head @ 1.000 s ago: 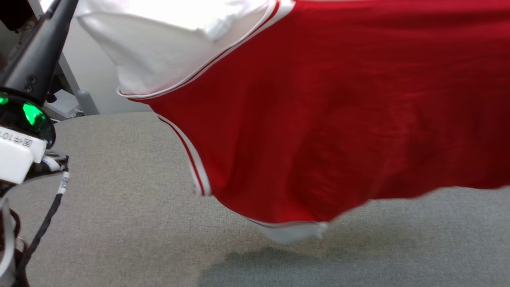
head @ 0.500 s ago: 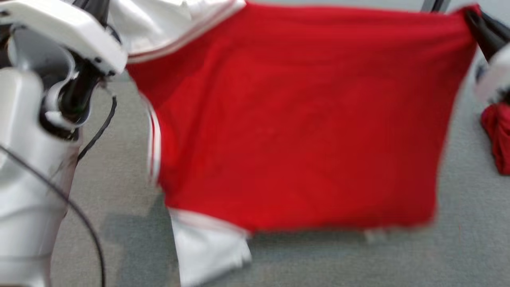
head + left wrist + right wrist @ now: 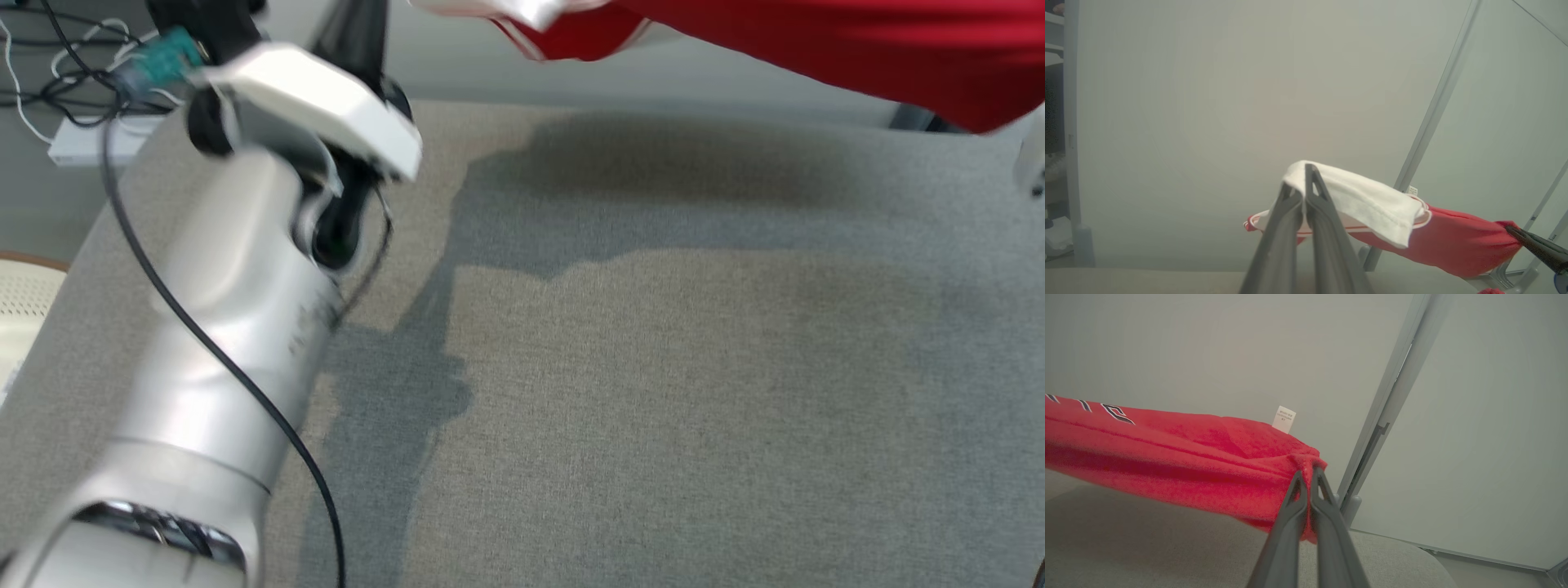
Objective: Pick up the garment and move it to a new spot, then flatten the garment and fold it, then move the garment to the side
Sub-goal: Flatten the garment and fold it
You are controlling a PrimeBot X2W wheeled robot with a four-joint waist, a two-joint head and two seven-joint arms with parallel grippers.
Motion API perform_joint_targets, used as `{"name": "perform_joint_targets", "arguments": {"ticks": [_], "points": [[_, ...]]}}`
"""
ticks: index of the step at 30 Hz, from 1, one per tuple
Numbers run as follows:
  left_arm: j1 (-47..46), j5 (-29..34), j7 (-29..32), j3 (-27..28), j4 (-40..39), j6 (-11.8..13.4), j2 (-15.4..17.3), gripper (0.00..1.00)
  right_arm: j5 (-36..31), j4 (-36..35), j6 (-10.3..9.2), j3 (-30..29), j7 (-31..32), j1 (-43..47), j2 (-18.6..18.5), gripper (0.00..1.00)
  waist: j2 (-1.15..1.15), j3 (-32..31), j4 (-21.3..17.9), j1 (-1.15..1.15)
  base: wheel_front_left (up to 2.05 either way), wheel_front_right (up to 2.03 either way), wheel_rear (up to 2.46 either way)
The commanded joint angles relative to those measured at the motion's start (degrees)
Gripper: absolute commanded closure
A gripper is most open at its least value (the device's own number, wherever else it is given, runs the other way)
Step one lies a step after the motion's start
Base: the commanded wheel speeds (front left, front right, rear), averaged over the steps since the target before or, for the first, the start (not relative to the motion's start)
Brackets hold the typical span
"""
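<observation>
The garment is a red shirt with white sleeves and striped trim, stretched in the air across the top of the head view, above the grey table. In the left wrist view my left gripper is shut on the white sleeve end of the garment, which drapes over its tips. My right gripper is shut on a bunched red corner of the garment. The other arm's dark fingers pinch the far red end in the left wrist view.
My left forearm crosses the left side of the head view with a black cable along it. A white power strip and cables lie beyond the table's far left. A pale wall and a metal frame post stand behind.
The head camera has tilted, so the garment now shows only at the top edge, held lower, with its shadow on the table. Both grippers stay shut on it.
</observation>
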Motion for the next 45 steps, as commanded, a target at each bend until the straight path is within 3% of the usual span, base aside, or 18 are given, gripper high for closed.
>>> {"name": "perform_joint_targets", "arguments": {"ticks": [1,7,11,16,19,31,36,43,45], "points": [[0.3,-1.1,-0.9,0.7,-0.8,-0.2,1.7,1.00,-0.4,0.1,-0.19,-0.4,-0.8,2.5,0.6,1.00,0.00,2.8,0.2,0.00,0.00,0.00,0.00],[13.2,-5.8,-2.6,-7.2,-3.6,-0.4,0.6,1.00,0.3,2.4,-0.19,-5.4,-1.7,13.1,4.8,1.00,0.00,5.1,-2.0,0.00,0.00,0.00,0.00],[22.2,-8.6,-2.9,-10.0,-8.5,-0.4,2.9,1.00,2.4,0.7,-0.19,-8.0,-1.8,19.8,6.7,1.00,0.00,4.2,-3.4,0.00,0.00,0.00,0.00],[33.4,-9.0,-3.0,-7.9,-16.4,-0.4,8.2,1.00,4.9,-5.3,-0.19,-9.5,-1.9,28.4,7.5,1.00,0.00,1.6,-5.3,0.00,0.00,0.00,0.00],[40.2,-9.2,-3.0,-5.0,-21.6,0.2,9.4,1.00,7.6,-8.1,-0.19,-10.7,-1.9,33.1,7.8,1.00,0.00,-0.4,-5.9,0.00,0.00,0.00,0.00],[56.3,-10.6,-0.3,-4.0,-39.8,7.0,12.7,1.00,15.8,-11.6,-0.19,-8.8,-1.9,43.8,6.3,1.00,0.00,-3.1,-5.9,0.00,0.00,0.00,0.00],[59.4,-10.1,1.6,-5.5,-41.1,8.5,13.9,1.00,17.3,-13.2,-0.19,-7.1,-1.9,46.6,5.6,1.00,0.00,-3.6,-5.6,0.00,0.00,0.00,0.00],[60.5,-10.4,3.3,-6.8,-35.9,8.8,13.9,1.00,16.8,-14.9,-0.19,-5.3,-1.9,48.9,5.2,1.00,0.00,-4.6,-5.8,0.00,0.00,0.00,0.00],[60.0,-10.0,3.9,-7.6,-33.9,8.6,13.8,1.00,16.5,-15.1,-0.19,-5.2,-1.9,49.2,5.1,0.89,0.00,-4.8,-5.8,0.00,0.00,0.00,0.00]]}}
